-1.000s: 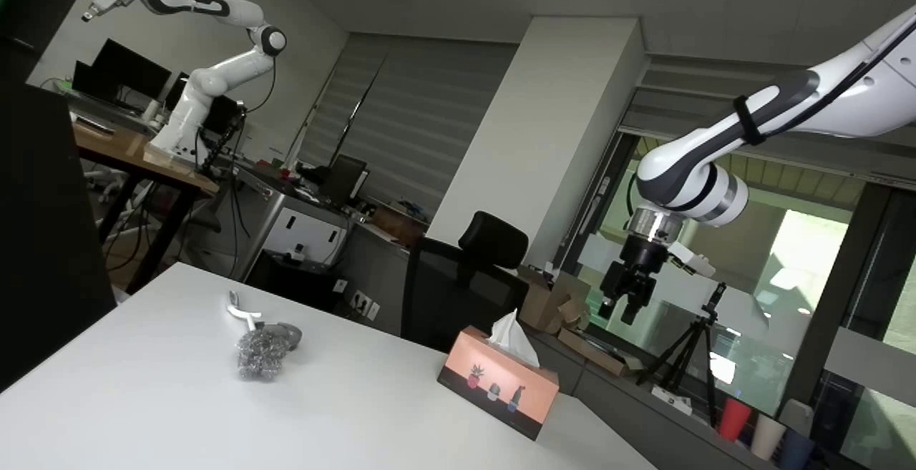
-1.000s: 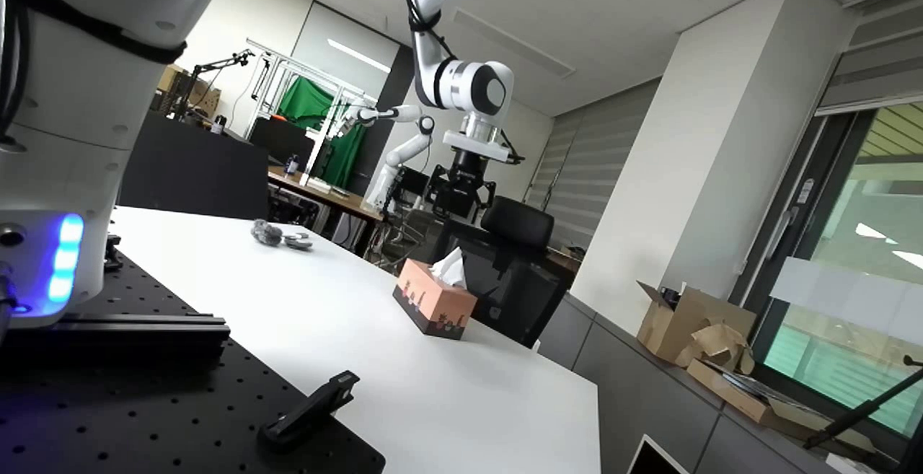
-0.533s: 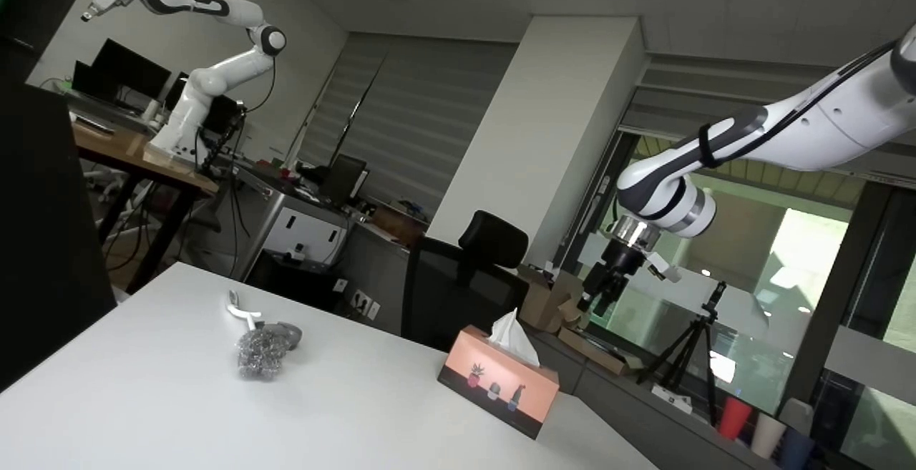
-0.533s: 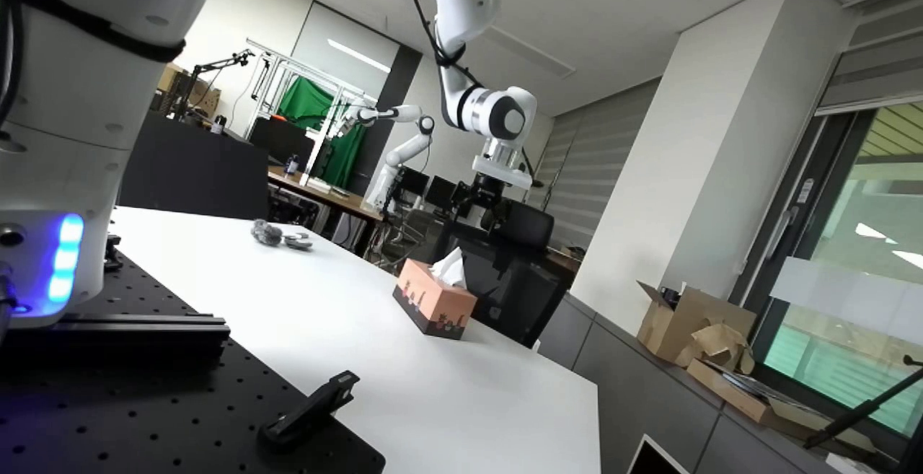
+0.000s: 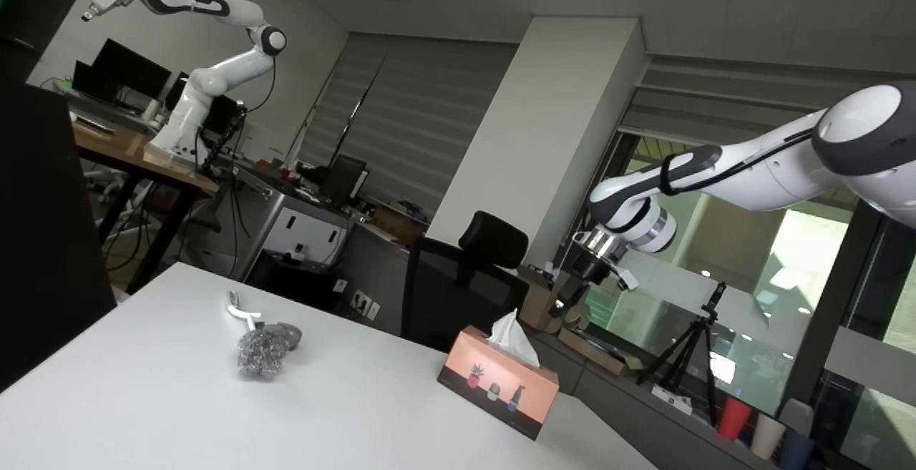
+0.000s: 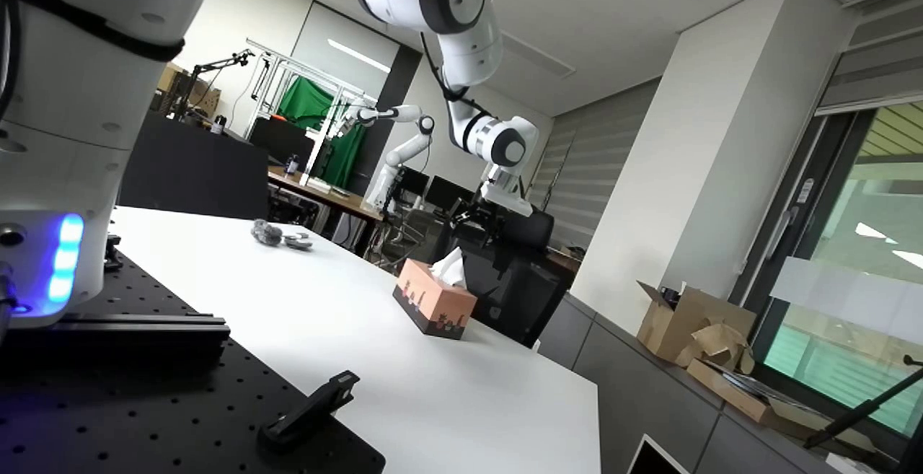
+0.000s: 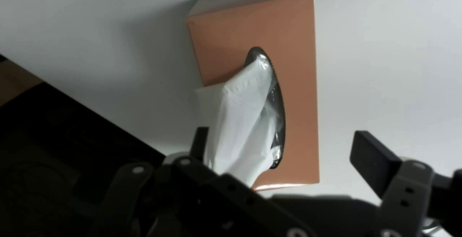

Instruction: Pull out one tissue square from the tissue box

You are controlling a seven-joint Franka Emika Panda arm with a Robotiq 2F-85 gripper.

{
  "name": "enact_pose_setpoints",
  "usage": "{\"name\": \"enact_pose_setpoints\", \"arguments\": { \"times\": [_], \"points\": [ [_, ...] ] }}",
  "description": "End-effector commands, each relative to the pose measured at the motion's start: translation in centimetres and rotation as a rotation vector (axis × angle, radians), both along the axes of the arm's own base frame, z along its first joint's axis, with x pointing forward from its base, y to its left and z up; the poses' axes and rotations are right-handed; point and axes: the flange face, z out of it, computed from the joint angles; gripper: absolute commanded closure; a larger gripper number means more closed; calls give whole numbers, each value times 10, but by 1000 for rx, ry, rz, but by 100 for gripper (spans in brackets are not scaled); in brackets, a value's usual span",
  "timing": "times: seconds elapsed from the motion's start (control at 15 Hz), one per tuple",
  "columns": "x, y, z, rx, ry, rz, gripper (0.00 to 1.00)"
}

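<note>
One pincer (image 7: 281,139) — gaping, clear of tissue (image 7: 238,121)

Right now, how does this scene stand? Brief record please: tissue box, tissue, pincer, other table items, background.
tissue box: cactus-printed, upright on the white table
tissue: sticking up from the box, not yet pulled free
pincer: open, apart from the tissue
other table items: steel-wool scourer; unidentified grey object beside it
background: second robot arm, office chair

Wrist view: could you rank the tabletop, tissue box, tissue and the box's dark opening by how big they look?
1. Tabletop
2. Tissue box
3. Tissue, perhaps enlarged by nearness
4. Dark opening, partly covered
</note>
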Motion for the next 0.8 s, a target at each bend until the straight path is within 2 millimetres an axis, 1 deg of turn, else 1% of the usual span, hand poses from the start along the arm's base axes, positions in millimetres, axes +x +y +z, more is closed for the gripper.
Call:
{"name": "enact_pose_setpoints", "arguments": {
  "times": [0.0, 0.27, 0.47, 0.6, 0.67, 0.73],
  "points": [
    [26, 6, -10, 20, -9, 103, 0],
    [42, 17, -25, -6, -33, 137, 0],
    [50, 24, -34, -22, -48, 162, 0],
    [53, 29, -37, -26, -56, 170, 0],
    [46, 29, -42, -2, -37, 159, 0],
    [47, 31, -45, -1, -40, 160, 0]
  ]
}}
